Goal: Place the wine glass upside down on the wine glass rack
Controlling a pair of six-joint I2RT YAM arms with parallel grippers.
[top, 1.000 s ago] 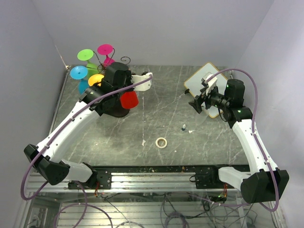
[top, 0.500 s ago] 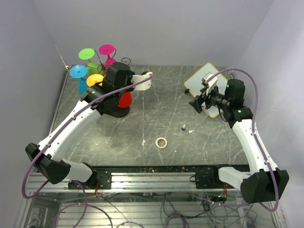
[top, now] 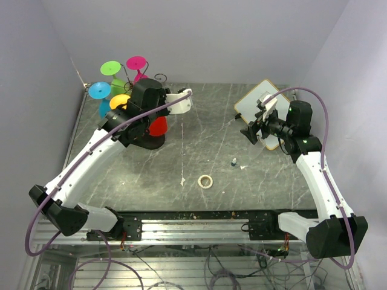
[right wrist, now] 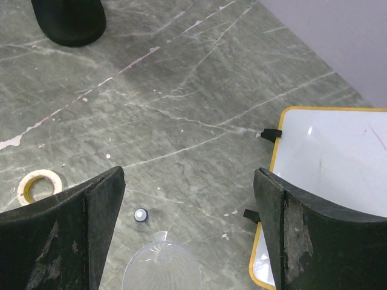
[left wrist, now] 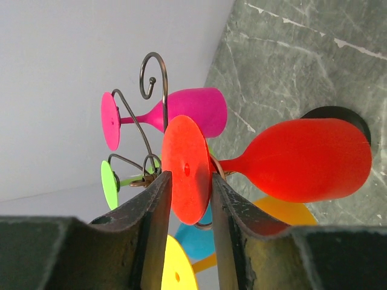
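The red wine glass [left wrist: 302, 160] hangs bowl down on the wine glass rack [left wrist: 151, 72], its stem sitting in a curled wire arm. Its round foot [left wrist: 187, 169] stands between the fingers of my left gripper [left wrist: 190, 181], which is open a little, with a slim gap on the left side. From above, the red bowl [top: 158, 125] peeks out under the left wrist, over the rack's black base [top: 145, 144]. Magenta [left wrist: 187, 112], green [left wrist: 109, 184], blue [left wrist: 196, 238] and yellow [left wrist: 175, 272] glasses also hang there. My right gripper [right wrist: 187, 181] is wide open and empty above the table.
A white board with a yellow frame [top: 260, 109] lies at the back right, beside the right gripper [top: 251, 133]. A roll of tape [top: 205, 180] and a small bottle [top: 233, 161] sit mid-table. The back wall is close behind the rack.
The red glass has swung in under the left wrist towards the rack's stem. The left jaws have parted from its foot. The right arm has not moved.
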